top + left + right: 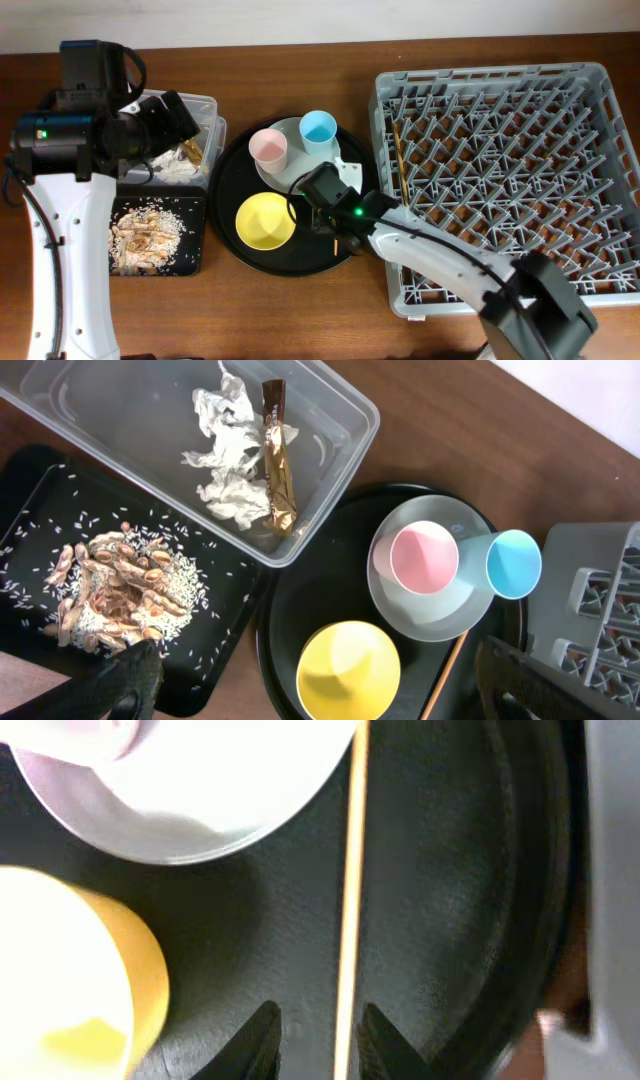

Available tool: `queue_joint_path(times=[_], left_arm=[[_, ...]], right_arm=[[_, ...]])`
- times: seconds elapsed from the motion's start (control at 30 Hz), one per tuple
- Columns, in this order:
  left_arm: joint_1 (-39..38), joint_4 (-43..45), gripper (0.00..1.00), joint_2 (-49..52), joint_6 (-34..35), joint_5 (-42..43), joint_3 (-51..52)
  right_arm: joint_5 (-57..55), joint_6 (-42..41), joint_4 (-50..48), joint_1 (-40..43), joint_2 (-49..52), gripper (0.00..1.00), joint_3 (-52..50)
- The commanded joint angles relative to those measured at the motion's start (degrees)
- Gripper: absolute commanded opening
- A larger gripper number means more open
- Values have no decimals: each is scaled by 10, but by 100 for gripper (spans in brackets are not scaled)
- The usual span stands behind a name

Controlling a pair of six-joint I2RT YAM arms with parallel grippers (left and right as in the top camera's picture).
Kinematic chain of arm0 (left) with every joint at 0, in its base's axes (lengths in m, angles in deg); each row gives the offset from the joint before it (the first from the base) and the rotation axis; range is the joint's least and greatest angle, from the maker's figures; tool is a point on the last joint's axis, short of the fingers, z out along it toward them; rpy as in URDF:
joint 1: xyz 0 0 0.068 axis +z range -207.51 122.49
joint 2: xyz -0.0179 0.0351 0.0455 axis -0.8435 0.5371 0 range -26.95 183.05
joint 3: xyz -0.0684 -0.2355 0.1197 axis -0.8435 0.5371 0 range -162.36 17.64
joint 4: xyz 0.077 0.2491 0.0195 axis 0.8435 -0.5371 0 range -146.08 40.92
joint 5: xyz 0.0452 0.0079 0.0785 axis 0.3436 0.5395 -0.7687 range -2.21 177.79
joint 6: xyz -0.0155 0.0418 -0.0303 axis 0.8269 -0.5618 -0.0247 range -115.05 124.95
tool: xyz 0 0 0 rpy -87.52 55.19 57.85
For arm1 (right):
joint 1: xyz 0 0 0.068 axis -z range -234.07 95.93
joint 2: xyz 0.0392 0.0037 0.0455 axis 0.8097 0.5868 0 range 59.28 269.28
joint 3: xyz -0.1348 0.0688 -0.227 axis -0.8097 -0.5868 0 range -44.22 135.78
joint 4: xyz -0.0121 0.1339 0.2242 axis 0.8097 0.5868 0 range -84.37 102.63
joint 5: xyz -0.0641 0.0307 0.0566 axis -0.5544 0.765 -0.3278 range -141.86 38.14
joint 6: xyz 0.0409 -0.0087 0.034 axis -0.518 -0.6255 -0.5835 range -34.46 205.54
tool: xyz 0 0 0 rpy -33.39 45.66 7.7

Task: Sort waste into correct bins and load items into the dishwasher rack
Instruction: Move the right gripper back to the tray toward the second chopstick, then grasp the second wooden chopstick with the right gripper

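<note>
Chopstick [350, 890] lies flat on the round tray [470, 920]. It runs just beside the plate [200, 800] on the rack side, and the bowl [70, 980] sits off to its other side. The right gripper [320, 1025] is low over it with jaws apart, one finger on each side of the stick. I cannot tell whether they touch it.

A second chopstick [400, 160] lies in the rack [500, 75], along its left edge among the pegs. The pink cup [268, 148] and blue cup [319, 127] stand side by side on the plate.

The left gripper [315, 660] hangs above the box end of the table, jaws wide apart, holding nothing. The clear box [350, 420] holds the paper [225, 450] and the wrapper [278, 460], with the wrapper lying against the paper. Just beside the box, the black tray [30, 490] carries the scraps [115, 595], heaped near its middle with rice grains scattered round them.
</note>
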Motion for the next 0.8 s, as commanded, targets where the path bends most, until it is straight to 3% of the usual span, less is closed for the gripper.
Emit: queue_joint_path(times=[0.0,0.27,0.47,0.6,0.77], left_arm=[[1,1,99,-4,-9,2,-3],[1,1,99,-4,-9,2,-3],[1,1,99,-4,-9,2,-3],[1,1,99,-4,-9,2,-3],[1,1,99,-4,-9,2,-3]], right_arm=[[-26,-9,-24,-6,55,27,-7],[-39,-9,-44,-5,118,27,-7],[-37,-8,-44,-5,120,4,-5],[-56,-3,-7,-5,79,4,23],[-78,49,81,-4,-63,4,43]])
